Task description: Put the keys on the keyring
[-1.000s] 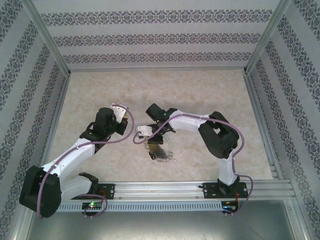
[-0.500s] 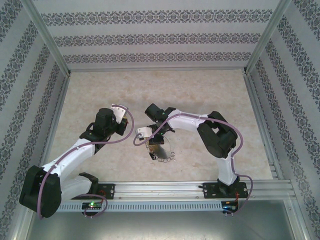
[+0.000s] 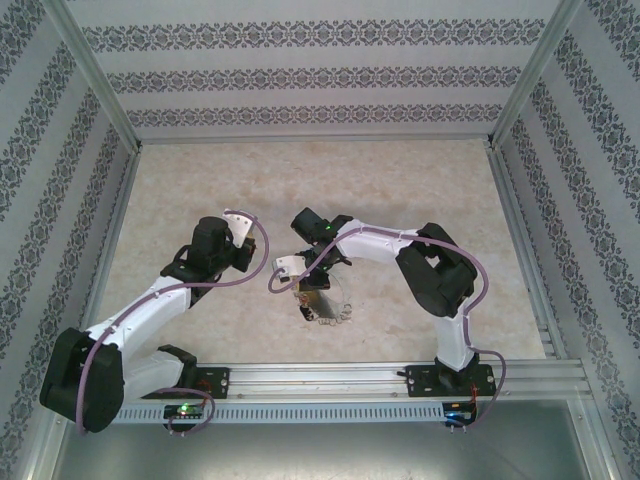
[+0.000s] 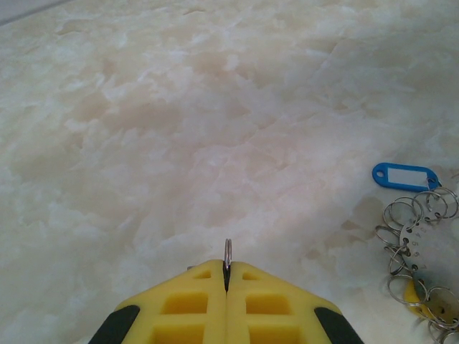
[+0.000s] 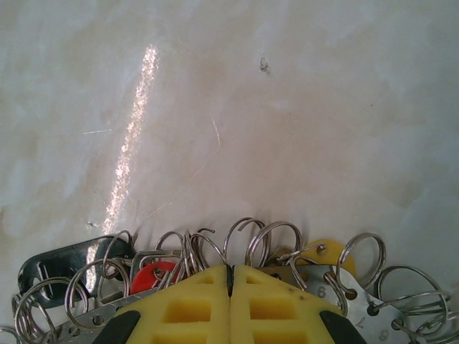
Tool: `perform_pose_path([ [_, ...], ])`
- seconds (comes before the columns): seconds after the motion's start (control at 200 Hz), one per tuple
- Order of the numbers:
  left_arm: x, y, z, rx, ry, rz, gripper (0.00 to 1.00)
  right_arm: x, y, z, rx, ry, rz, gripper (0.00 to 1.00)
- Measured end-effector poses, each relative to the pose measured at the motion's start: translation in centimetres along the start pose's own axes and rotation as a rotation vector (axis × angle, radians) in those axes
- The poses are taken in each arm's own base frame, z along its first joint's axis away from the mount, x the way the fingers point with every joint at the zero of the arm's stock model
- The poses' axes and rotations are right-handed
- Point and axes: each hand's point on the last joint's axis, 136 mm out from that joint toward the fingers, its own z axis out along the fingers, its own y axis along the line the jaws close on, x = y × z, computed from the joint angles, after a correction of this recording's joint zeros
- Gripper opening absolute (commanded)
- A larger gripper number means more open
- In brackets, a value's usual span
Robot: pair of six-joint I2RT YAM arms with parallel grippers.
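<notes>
Left gripper (image 4: 226, 272): jaws pressed together, pinching a small metal ring (image 4: 227, 252) upright at the tips, with bare bench (image 4: 179, 122) beyond. To its right, lying flat: blue tag (image 4: 404, 176), just beside the keyring (image 4: 419, 229), a cluster of silvery split rings with a yellow tag (image 4: 414, 292) tucked in.

Right gripper (image 5: 230, 276): jaws pressed together too, tips down among the keyring's loops. Cannot tell what, if anything, pinched beneath the yellow fingers (image 5: 287, 315). Around those tips: red tag (image 5: 153, 276) at left, yellow tag at right, dark tag (image 5: 61, 265) far left, numbered metal plate (image 5: 344, 297) lower right.

From above: keyring near mid-bench between the arms, right gripper at it, left gripper off to its left, apart.
</notes>
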Motion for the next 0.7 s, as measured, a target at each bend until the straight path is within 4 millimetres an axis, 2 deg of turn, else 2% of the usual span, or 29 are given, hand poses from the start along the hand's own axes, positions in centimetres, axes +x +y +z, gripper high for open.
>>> perform_pose_path([
  [0.335, 0.0, 0.0, 0.1, 0.0, -0.003, 0.0, 0.0, -0.3, 0.3, -1.2, -0.001, -0.013, -0.011, 0.06],
  [0.699, 0.6, -0.1, 0.6, 0.004, 0.021, -0.001, 0.0, 0.6, 1.4, -0.8, -0.021, 0.006, -0.011, 0.07],
])
